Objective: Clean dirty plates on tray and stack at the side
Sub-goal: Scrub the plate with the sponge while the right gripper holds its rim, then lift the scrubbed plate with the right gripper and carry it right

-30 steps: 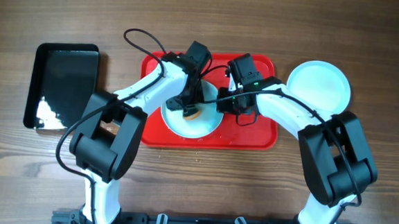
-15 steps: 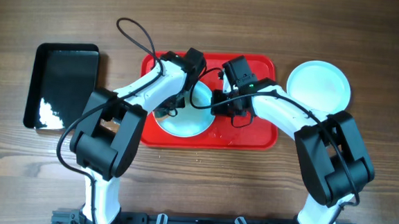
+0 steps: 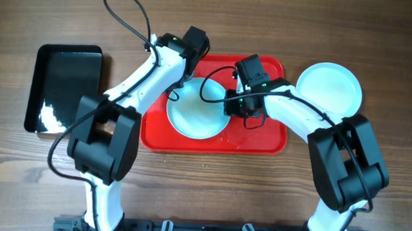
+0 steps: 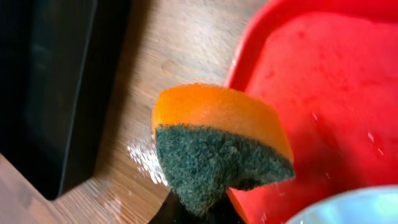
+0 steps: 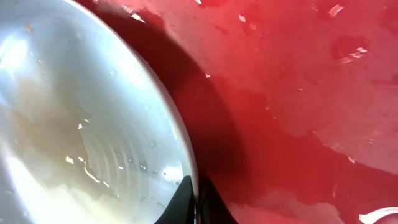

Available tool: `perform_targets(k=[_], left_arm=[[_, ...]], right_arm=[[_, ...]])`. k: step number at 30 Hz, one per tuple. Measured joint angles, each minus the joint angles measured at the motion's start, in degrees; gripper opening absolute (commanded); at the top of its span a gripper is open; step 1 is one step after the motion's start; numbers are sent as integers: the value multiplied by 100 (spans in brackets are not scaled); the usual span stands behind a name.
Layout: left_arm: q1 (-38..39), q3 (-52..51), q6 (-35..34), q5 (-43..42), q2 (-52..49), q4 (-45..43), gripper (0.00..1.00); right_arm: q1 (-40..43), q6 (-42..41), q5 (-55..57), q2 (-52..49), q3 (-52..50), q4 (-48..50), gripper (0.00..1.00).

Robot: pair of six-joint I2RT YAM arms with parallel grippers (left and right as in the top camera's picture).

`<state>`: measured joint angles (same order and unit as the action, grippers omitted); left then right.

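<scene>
1. Red tray [image 3: 269, 139] lay wet, mid-table.
2. Smeared plate [image 3: 195, 118] sat on it, right gripper [image 5: 194, 198] pinching its rim; side plate [image 3: 329, 87] rested just right of the tray.
3. Left gripper [image 4: 189, 215] clutched an orange-green sponge [image 4: 217, 146] above the tray's left edge.

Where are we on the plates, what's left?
Done: side plates sit right of the tray, count unclear. In hand: the right gripper pinches the tray plate's rim; the sponge is held clear of it. Left: any faint tan film, then stacking it.
</scene>
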<state>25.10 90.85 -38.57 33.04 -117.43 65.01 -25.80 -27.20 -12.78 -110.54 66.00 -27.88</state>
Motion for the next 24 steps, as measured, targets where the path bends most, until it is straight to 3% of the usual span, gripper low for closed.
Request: perform_targets(k=[9, 14, 24], left_arm=[[2, 0, -487, -1368, 778, 496, 4], [0, 20, -417, -1867, 1185, 549, 4], [2, -20, -240, -2356, 1189, 535, 4]], right_arm=[[4, 22, 979, 68, 745, -1674, 4], [4, 195, 1888, 658, 1550, -2544, 4], [-39, 1137, 3766, 1952, 2643, -3003, 4]])
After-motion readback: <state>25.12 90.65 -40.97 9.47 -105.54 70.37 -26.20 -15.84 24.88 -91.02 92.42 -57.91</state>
